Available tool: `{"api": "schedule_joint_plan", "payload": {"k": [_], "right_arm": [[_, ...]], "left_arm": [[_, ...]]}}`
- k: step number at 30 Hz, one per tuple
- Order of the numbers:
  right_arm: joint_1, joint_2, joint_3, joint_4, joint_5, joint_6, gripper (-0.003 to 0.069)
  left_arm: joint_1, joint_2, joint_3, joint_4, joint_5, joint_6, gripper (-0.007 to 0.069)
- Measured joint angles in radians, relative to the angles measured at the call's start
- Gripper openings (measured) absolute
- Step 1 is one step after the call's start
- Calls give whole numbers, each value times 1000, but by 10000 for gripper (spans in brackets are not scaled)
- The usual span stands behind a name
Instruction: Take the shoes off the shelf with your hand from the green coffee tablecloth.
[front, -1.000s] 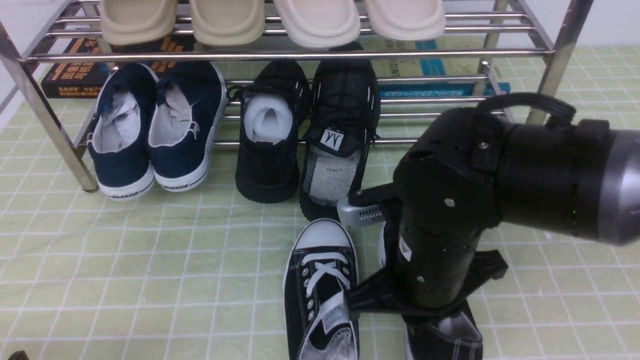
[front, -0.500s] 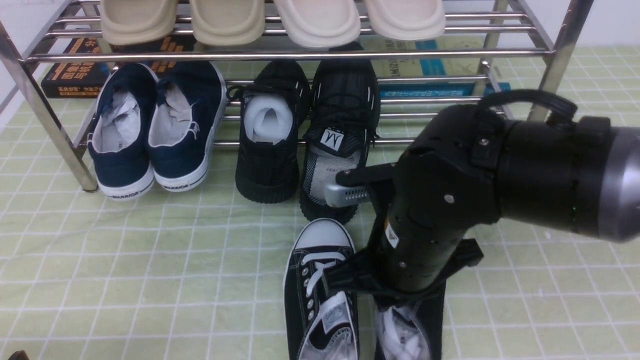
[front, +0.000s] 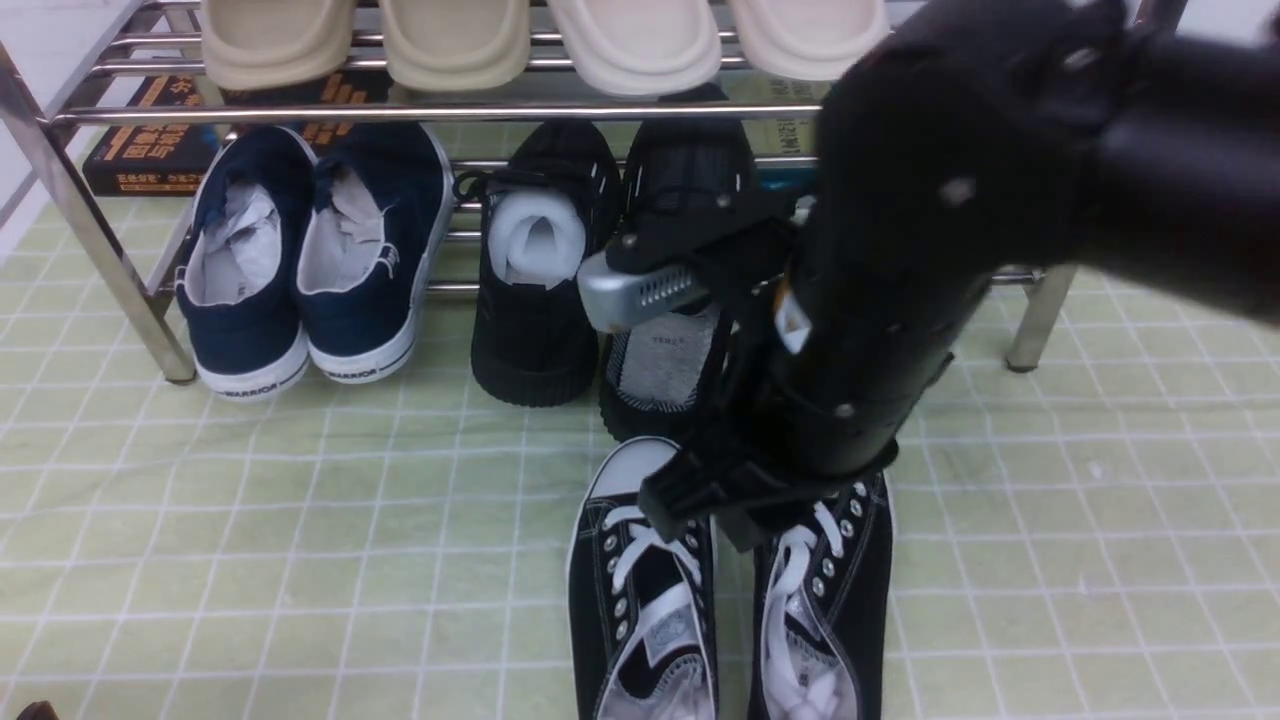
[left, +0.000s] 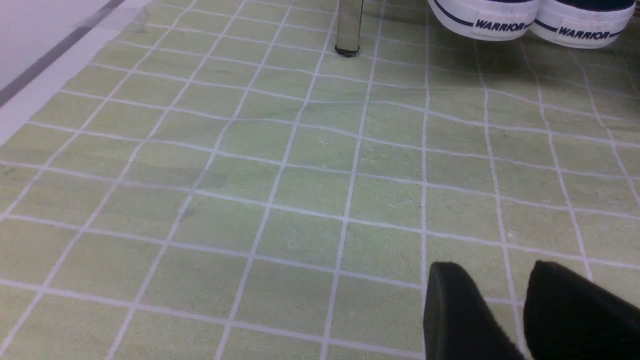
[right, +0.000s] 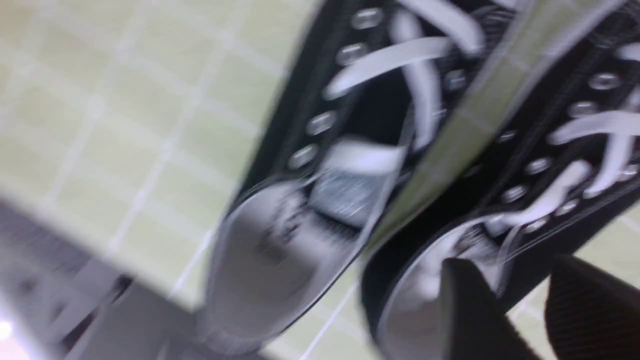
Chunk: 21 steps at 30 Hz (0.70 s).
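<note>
The shoes, two black canvas sneakers with white laces (front: 640, 590) (front: 820, 610), lie side by side on the green coffee tablecloth (front: 250, 520), toes toward the shelf (front: 420, 110). The large black hand (front: 880, 280) hangs above their toes with its fingers apart, holding nothing. In the blurred right wrist view both shoes (right: 350, 125) (right: 550, 150) lie below my open right gripper (right: 520, 270). My left gripper (left: 492, 272) hovers over bare cloth with its fingers apart.
Navy WARRIOR slip-ons (front: 310, 260) and all-black mesh sneakers (front: 540, 290) sit on the shelf's lower tier, beige slippers (front: 540, 40) on top. Books (front: 140, 150) lie behind. A chrome shelf leg (left: 348, 27) and the navy heels (left: 530, 20) lie ahead of the left gripper.
The hand has opened, let go of the right-hand shoe and risen toward the shelf. That shoe now lies straight beside the other one.
</note>
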Motion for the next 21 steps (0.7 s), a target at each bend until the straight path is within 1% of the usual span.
{"api": "schedule_joint_plan", "payload": {"k": [1,2,3,5,7,8,9,11,14,15,17,18,19,20,21], "right_arm": [[0,-11,1,14,0,-6,197],[0,-60,17,56,0,-52,165],[0,-88,32,80,0,-73,143],[0,-171,69,107,4,-119,100],[0,-277,113,109,10,-155,61],[0,-288,123,107,10,-160,54],[0,-361,161,98,12,-172,31],[0,-415,192,86,14,-180,18],[0,-626,359,36,-4,-186,-4],[0,-669,406,28,-39,-186,-6],[0,-756,524,16,-195,-186,-6],[0,-774,551,15,-214,-186,-6],[0,-833,662,12,-404,-186,-6],[0,-839,676,11,-404,-186,-6],[0,-871,772,12,-556,-186,-6]], "left_arm": [[0,0,0,0,0,0,242],[0,0,0,0,0,0,242],[0,0,0,0,0,0,242],[0,0,0,0,0,0,242],[0,0,0,0,0,0,242],[0,0,0,0,0,0,242],[0,0,0,0,0,0,242],[0,0,0,0,0,0,242],[0,0,0,0,0,0,242],[0,0,0,0,0,0,242],[0,0,0,0,0,0,242],[0,0,0,0,0,0,242],[0,0,0,0,0,0,242],[0,0,0,0,0,0,242],[0,0,0,0,0,0,242]]}}
